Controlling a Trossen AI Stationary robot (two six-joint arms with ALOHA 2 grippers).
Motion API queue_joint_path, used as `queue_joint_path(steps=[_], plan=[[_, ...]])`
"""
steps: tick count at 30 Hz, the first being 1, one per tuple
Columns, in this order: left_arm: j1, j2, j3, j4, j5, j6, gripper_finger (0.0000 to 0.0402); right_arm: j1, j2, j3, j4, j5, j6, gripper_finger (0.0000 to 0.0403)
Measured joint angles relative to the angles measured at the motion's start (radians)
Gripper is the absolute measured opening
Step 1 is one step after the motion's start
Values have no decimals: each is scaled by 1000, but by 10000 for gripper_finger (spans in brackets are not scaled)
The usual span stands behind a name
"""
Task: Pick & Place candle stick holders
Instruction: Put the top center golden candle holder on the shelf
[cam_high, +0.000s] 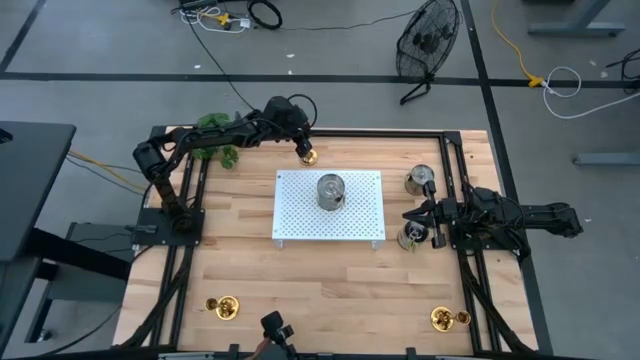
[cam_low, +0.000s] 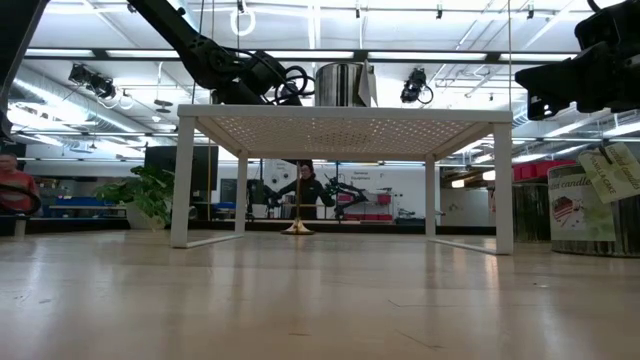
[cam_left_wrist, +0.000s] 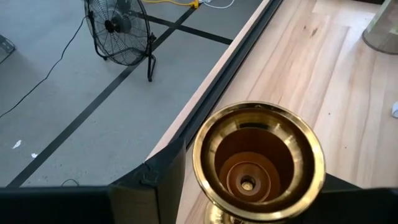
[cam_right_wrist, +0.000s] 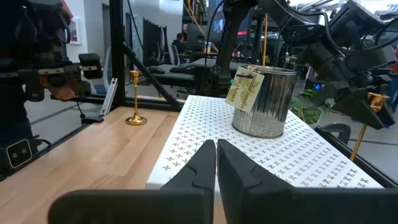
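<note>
A tall shiny gold-brass candle stick holder (cam_high: 223, 305) stands free near the pale wooden tabletop's (cam_high: 330, 280) front-left corner. At the far edge the left pincer (cam_high: 304, 152) grips a tall slim-stemmed brass holder (cam_high: 308, 156), its base visible. The white perforated stand (cam_high: 300, 215) with a silver tin (cam_high: 331, 191) fills the middle. Right of it, the right pincer (cam_high: 412, 216) waits closed between two tins. Another holder (cam_high: 442, 318) sits front-right.

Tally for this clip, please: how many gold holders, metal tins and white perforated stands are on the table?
Gold candle stick holders: 3
Metal tins: 3
White perforated stand: 1
Total: 7
</note>
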Motion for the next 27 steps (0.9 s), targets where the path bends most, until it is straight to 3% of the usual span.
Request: queue_joint_path(steps=[27], plan=[[-1,0,0,-1,23,1,182,0,0,0,0,0,0,21]])
